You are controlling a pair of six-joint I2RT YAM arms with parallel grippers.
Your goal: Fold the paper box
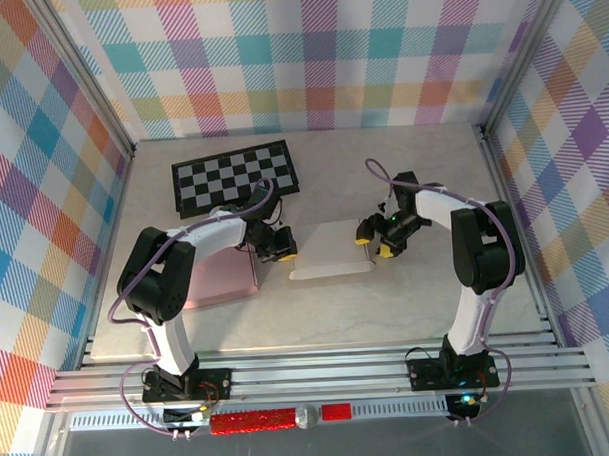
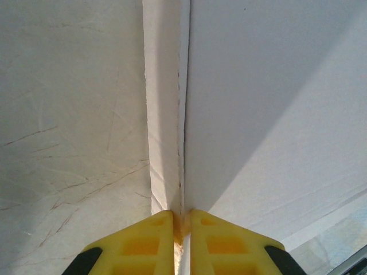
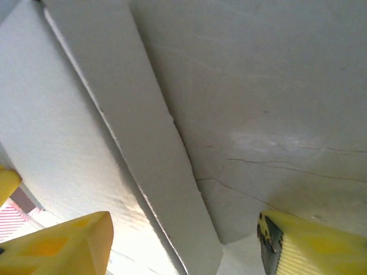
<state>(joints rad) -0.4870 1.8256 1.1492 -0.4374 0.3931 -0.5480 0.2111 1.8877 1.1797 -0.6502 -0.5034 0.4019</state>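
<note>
The flat white paper box (image 1: 330, 249) lies in the middle of the beige table (image 1: 417, 304), its left edge pinched in the left jaws, probably to steady it, while the right jaws stand open at its right edge.

One paper box (image 1: 330, 249), one checkerboard (image 1: 235, 177), one pink box (image 1: 218, 283), two arms (image 1: 200, 237).

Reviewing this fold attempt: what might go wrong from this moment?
The left gripper pinches only a thin edge of the paper box; it may slip out or tear. The right gripper is open, so that side of the box is unheld and could slide or spring flat.
</note>
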